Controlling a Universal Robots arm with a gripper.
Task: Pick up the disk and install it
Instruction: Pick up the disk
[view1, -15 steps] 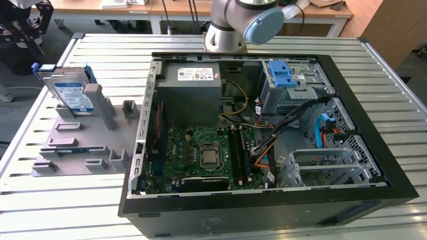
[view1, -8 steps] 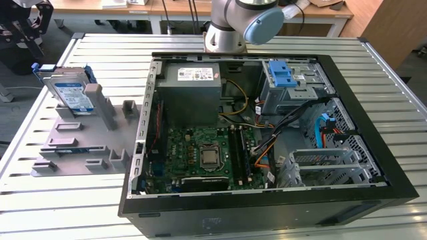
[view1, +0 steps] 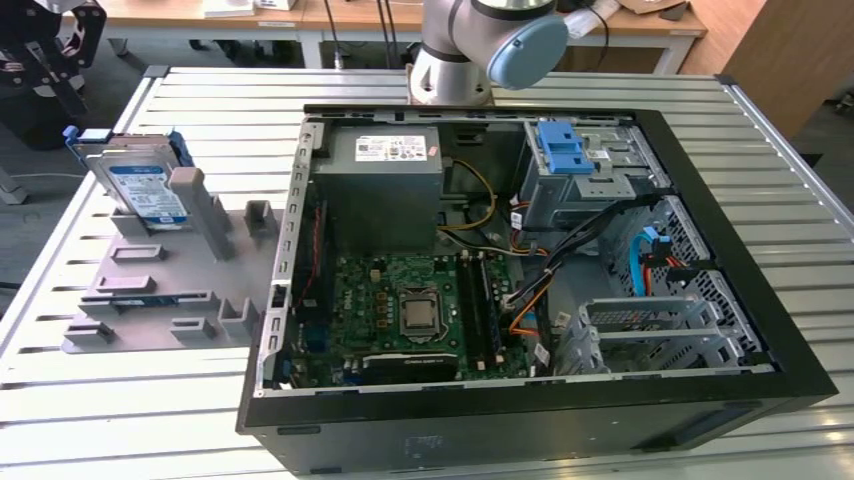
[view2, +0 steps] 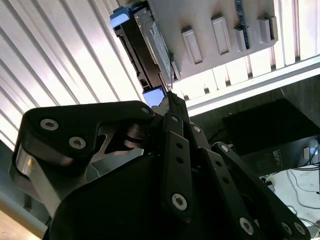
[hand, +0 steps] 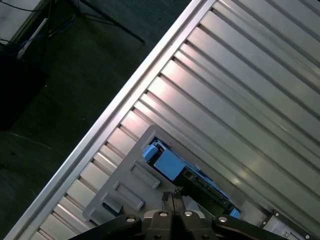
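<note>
The hand hangs just above the disk with its fingers together and nothing between them. If it descends this way, it would likely strike the disk's top edge rather than straddle it, and could tip the disk in its slot or knock it onto the desk. The disk stands on edge, leaning slightly, in the far corner of a grey rack at the exterior view's left. A small flat part lies in a nearer slot. The open computer case holds a circuit board, a power supply and a metal drive cage at its far right. Loose cables run just beside that cage and could snag a disk brought in carelessly.
</note>
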